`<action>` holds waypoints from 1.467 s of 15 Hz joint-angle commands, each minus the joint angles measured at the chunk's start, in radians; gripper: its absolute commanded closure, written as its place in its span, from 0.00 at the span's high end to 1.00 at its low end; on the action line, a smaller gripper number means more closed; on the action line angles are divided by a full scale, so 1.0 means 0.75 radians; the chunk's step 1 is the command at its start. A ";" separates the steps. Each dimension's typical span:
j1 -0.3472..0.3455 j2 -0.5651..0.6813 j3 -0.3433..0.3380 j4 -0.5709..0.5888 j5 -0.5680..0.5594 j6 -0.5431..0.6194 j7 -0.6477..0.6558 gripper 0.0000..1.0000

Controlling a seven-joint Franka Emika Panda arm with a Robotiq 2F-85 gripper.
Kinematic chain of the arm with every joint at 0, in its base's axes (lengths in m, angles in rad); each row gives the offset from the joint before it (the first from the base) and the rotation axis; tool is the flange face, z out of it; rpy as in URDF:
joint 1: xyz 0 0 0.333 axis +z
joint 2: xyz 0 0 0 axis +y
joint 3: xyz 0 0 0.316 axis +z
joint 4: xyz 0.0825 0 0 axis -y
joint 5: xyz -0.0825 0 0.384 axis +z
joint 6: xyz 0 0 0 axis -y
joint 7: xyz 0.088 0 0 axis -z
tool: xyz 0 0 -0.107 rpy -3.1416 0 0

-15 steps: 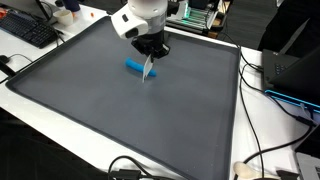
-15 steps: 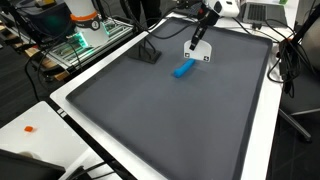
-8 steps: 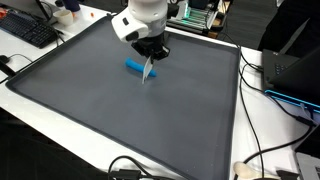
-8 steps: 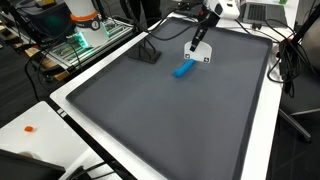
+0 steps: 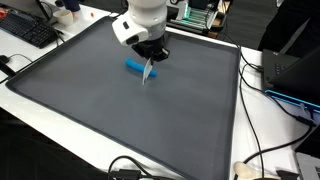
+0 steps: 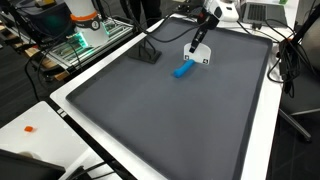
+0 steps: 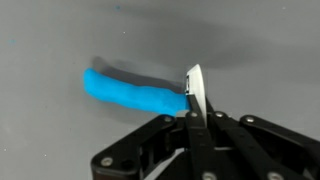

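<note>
My gripper (image 5: 150, 60) is shut on a thin white flat piece (image 7: 193, 88) that it holds on edge, with the lower end at or just above the grey mat (image 5: 110, 110). A blue stick-shaped object (image 7: 130, 94) lies flat on the mat right beside the piece. One end of it touches or nearly touches the piece in the wrist view. Both exterior views show the same: the blue object (image 5: 133, 66) (image 6: 183, 70) lies next to the gripper (image 6: 200, 45) and the white piece (image 6: 198, 58).
The mat lies on a white table (image 5: 255, 120). A keyboard (image 5: 30, 30) and cables (image 5: 262, 165) lie off the mat. A small black stand (image 6: 148, 52) sits on the mat's far side. Green-lit equipment (image 6: 85, 38) and a small orange item (image 6: 30, 128) are beyond the mat.
</note>
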 commanded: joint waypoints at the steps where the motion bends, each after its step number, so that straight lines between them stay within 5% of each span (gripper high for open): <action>1: 0.020 0.065 -0.019 0.050 -0.024 -0.064 0.009 0.01; 22: -0.012 0.059 0.008 0.071 0.051 -0.240 -0.055 0.01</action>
